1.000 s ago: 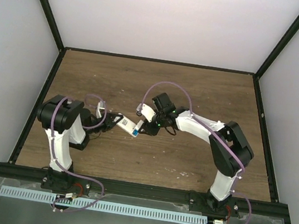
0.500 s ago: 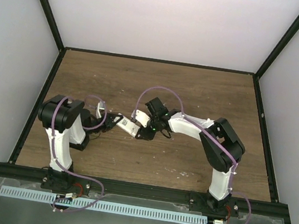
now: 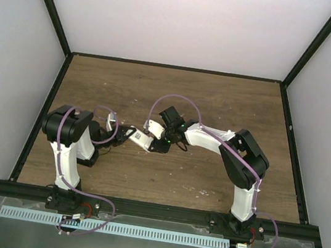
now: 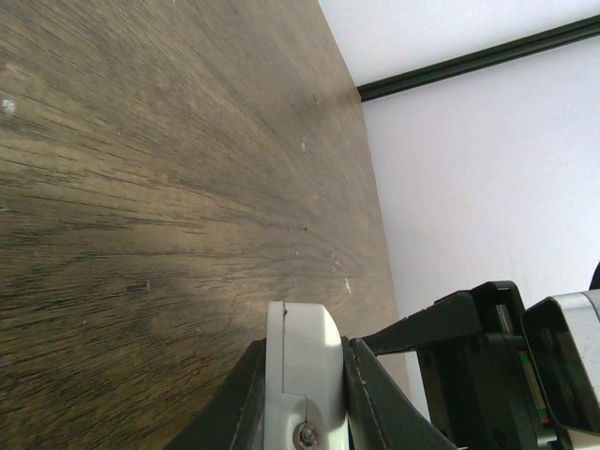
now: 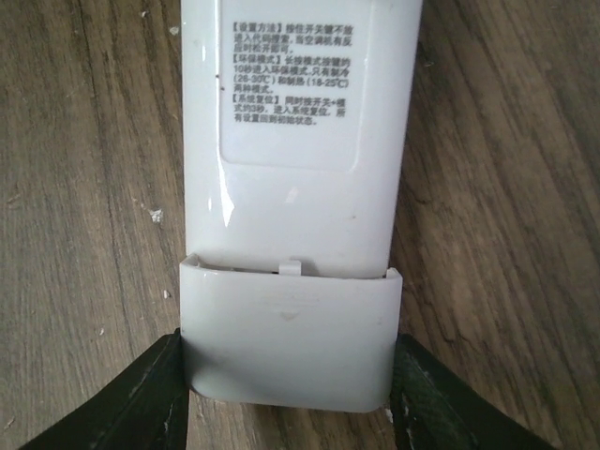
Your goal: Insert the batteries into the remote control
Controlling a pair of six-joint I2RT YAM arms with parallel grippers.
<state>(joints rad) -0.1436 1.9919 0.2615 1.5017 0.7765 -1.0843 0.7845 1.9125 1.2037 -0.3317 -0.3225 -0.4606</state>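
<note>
Remote control, a white rectangular plastic handset (image 5: pixel 300 141), sits back-up over the brown wooden table (image 5: pixel 75 187) at mid-table, with one end clamped tight in the left gripper (image 4: pixel 305 394). The right gripper (image 5: pixel 291 398), jaws half-spread around the small white square battery cover (image 5: pixel 286 347), has slid it over the compartment. The blue visible a second ago is now hidden, so loading appears nearly complete.

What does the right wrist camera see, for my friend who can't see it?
The white back of the remote control, with a printed label, shows against the wooden table. Black jaws clamp both sides of its cover at the near end.
</note>
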